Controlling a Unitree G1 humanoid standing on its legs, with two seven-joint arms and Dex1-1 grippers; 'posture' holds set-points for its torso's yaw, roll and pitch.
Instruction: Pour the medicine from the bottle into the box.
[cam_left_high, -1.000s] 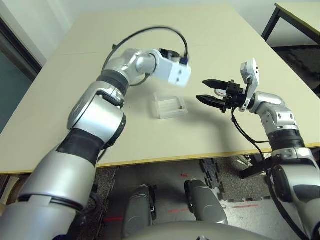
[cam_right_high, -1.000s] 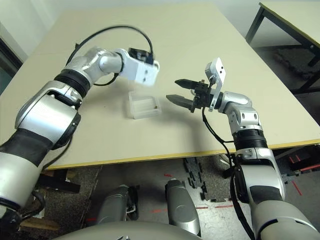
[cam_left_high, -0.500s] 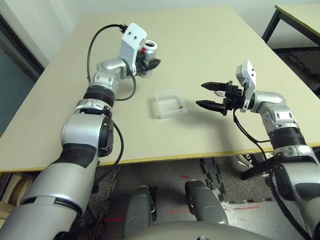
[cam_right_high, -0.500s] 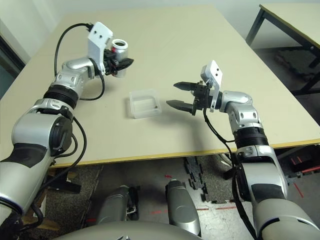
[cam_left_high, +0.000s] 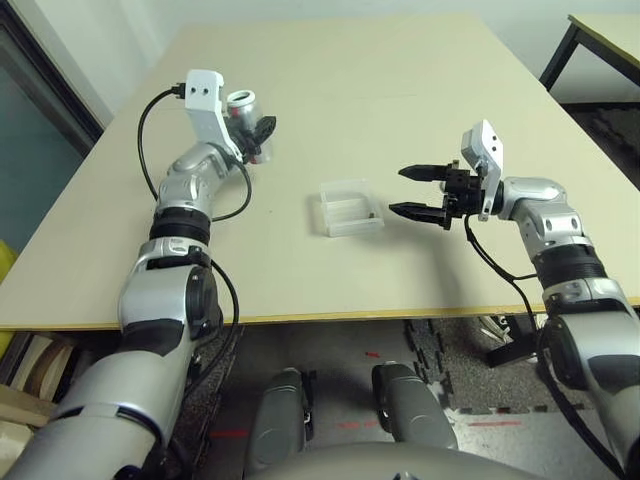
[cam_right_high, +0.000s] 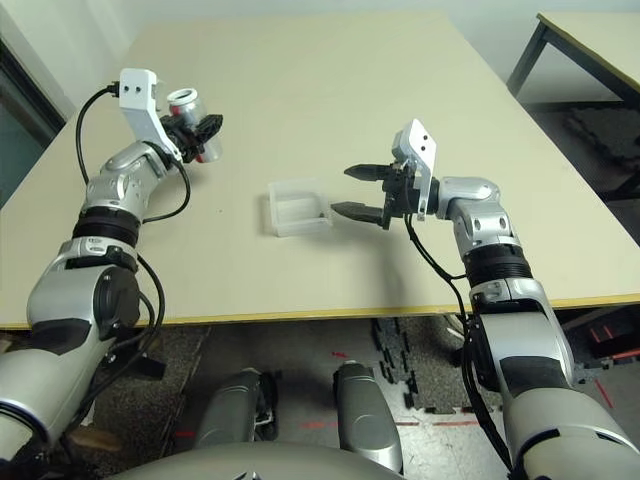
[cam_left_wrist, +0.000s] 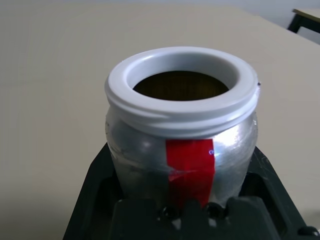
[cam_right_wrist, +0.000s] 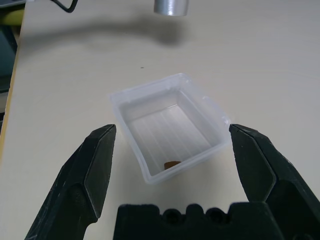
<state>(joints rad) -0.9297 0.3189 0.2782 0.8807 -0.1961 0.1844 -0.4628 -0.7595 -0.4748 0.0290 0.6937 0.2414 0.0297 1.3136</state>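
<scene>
The left hand, pinching the bottle, has swung from above the box toward the tabletop's left edge, upright again. The medicine lies in the box, so pouring looks done. The right hand waits spread beside it.

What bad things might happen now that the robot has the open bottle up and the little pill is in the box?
1. The bottle has no cap on and is gripped only low on its body by the left end effector, so it might slip or tip when put down.
2. The right end effector hangs open right beside the light clear box; a small nudge could push it and bounce the medicine out.
</scene>
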